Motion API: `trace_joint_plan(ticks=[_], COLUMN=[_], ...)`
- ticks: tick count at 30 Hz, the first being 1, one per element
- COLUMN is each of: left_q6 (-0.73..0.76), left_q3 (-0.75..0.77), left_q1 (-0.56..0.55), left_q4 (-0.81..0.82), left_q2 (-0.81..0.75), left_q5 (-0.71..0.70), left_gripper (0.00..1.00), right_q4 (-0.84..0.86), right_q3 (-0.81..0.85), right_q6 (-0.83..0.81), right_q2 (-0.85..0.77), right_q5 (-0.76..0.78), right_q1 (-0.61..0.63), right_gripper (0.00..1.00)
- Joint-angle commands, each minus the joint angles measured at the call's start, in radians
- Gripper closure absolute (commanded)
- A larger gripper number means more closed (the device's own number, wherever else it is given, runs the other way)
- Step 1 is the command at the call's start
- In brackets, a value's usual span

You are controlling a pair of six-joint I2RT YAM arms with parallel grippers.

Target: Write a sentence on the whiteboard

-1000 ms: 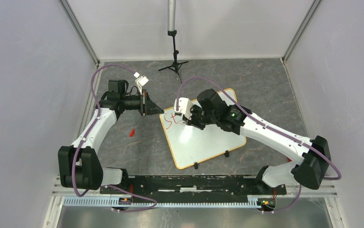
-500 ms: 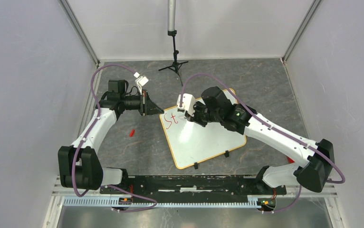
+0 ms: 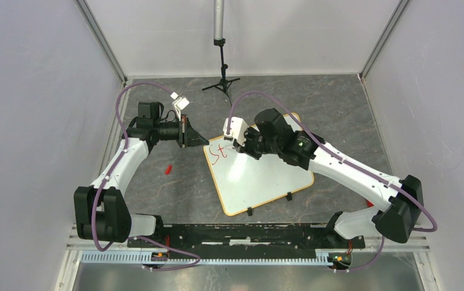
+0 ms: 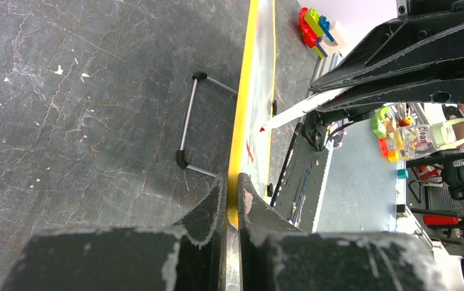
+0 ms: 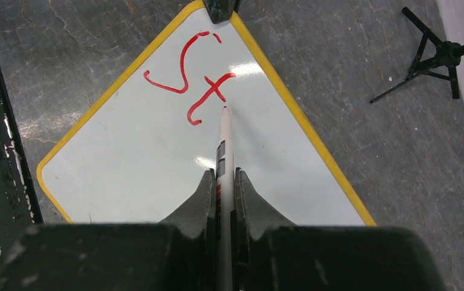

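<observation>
The whiteboard stands propped up on the dark floor, white with a yellow-orange frame; it also shows in the right wrist view and edge-on in the left wrist view. Red letters "St" start the sentence near its far left corner, also clear in the right wrist view. My right gripper is shut on a white marker, its red tip just right of the "t". My left gripper is shut on the whiteboard's frame at the left corner; it also shows in the top view.
A small red piece lies on the floor left of the board. A black tripod stand rises at the back. Two black clip feet sit on the board's near edge. Grey walls close in left and right.
My right gripper with the marker moved up and right from the "t", then slightly back left. The "St" is unchanged. My left arm has not moved.
</observation>
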Motion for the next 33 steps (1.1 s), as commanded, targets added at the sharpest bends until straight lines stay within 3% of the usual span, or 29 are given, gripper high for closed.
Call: trace_joint_plan(ticks=[1,25,33], left_q6=[-0.029,-0.032,-0.033], left_q3=[-0.007,-0.006,-0.006], left_q1=[-0.004,-0.004,-0.004], left_q4=[0.024,0.024,0.024], left_q2=[-0.019,-0.015,-0.015], left_q5=[0.008,0.002,0.000], left_gripper=[0.98,0.98,0.98], right_q4=[0.050,-0.005,0.007], right_q3=[0.052,-0.078,-0.051], right_q6=[-0.001,0.004,0.004], right_q2=[0.015,-0.028,-0.025], right_q5=[0.021,0.007,0.006], right_q1=[-0.005,-0.019,-0.019], right_gripper=[1.00,1.00,1.00])
